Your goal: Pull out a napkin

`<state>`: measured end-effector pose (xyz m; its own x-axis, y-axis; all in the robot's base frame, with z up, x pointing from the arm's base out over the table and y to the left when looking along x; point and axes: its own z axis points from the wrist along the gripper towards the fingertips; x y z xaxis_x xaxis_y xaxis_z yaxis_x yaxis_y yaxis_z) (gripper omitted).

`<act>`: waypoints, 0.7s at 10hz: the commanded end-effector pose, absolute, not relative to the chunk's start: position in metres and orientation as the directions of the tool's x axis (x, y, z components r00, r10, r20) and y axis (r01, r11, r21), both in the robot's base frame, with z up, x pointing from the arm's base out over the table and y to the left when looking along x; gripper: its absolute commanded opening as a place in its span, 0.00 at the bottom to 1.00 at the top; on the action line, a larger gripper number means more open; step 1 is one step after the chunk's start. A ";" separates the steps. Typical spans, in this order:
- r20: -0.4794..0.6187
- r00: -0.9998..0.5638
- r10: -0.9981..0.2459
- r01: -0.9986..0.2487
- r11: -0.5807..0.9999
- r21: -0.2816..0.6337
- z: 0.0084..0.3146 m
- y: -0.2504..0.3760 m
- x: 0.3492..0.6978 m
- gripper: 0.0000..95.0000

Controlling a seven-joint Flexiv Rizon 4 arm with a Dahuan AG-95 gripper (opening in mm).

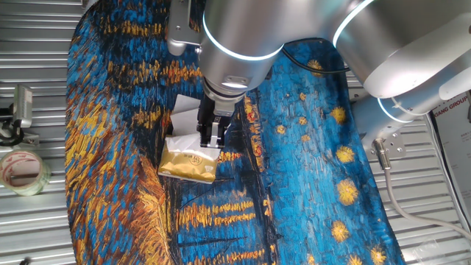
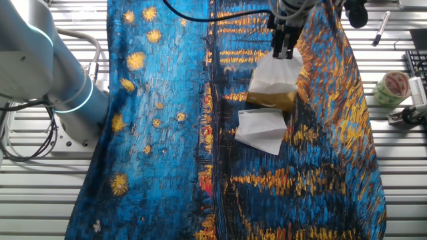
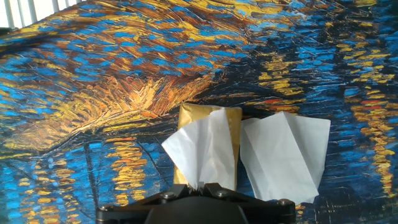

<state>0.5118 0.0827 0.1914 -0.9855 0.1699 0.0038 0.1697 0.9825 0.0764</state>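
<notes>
Clamped in my gripper, the napkin fans up from the gold pack, still rooted in its slot. I'd lift straight, slowly, avoiding tears.

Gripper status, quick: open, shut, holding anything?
Gripper: shut on the napkin, pinching its top edge above the gold tissue pack.

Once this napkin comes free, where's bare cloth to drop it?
Bare cloth lies on the starry blue half, away from the gold pack. Crowded: the gripper pinches the napkin over the pack, and the flat sheet lies just beside it.
</notes>
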 end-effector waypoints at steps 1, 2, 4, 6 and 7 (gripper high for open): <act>0.007 -0.985 0.171 0.171 0.982 0.078 0.193 0.084 0.511 0.00; 0.007 -0.985 0.172 0.172 0.982 0.080 0.194 0.084 0.511 0.00; 0.008 -0.985 0.173 0.173 0.981 0.083 0.196 0.085 0.510 0.00; 0.008 -0.985 0.174 0.174 0.981 0.084 0.199 0.086 0.509 0.00; 0.008 -0.984 0.176 0.176 0.981 0.085 0.200 0.087 0.508 0.00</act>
